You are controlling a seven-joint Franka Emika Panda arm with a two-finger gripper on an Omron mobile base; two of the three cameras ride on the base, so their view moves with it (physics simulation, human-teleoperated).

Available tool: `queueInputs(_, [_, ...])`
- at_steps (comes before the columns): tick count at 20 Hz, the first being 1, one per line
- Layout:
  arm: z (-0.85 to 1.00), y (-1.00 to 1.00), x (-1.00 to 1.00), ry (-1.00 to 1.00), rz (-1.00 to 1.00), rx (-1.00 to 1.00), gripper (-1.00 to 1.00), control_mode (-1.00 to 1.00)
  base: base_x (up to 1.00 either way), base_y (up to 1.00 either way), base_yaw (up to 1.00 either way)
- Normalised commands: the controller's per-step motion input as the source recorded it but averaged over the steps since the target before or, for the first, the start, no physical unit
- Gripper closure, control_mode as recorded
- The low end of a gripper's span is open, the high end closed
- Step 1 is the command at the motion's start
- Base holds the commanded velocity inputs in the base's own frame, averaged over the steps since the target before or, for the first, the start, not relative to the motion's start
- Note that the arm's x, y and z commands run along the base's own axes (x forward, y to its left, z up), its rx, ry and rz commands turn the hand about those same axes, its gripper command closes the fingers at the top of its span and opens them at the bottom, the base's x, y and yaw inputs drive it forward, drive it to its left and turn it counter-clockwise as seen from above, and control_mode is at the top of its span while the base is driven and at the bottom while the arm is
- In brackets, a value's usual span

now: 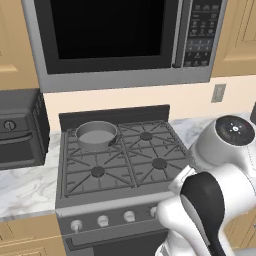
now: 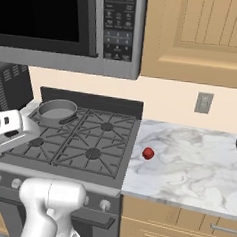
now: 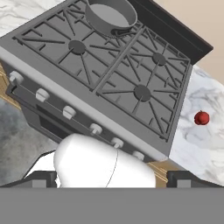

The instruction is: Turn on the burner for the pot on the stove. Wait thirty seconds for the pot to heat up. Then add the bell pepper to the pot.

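Left base view: the stove [image 1: 120,160] fills the centre of the frame, with the pot [image 1: 96,135] on its rear left burner, upper left of the grates.
Knobs: a row of pale front knobs [image 1: 102,220] runs along the lower edge of the range, near the white arm at lower right.
Right base view: the bell pepper [image 2: 148,153] lies on the marble counter [image 2: 197,166] just right of the stove, well apart from the pot [image 2: 57,109].
Hand view: the gripper [image 3: 112,177] stands wide and holds nothing, its tips at the bottom corners, above the knob row [image 3: 69,112].
Step in hand: probably the approach to the burner knob; nothing is lit yet.
Risk: several alike knobs sit close together, so the wrong burner could be turned, leaving the pot cold.
Risk, later: the small round pepper could roll from a loose pinch.
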Motion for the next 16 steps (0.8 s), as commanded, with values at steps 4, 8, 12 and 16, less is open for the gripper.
queueInputs(4, [0.0,0.0,0.0,0.0,0.0,0.0,-1.0,-1.0,0.0,0.0,0.0])
queueInputs(8, [0.0,0.0,0.0,0.0,0.0,0.0,-1.0,-1.0,0.0,0.0,0.0])
queueInputs(12, [0.0,0.0,0.0,0.0,0.0,0.0,-1.0,-1.0,0.0,0.0,0.0])
queueInputs(16, [0.0,0.0,0.0,0.0,0.0,0.0,-1.0,-1.0,0.0,0.0,0.0])
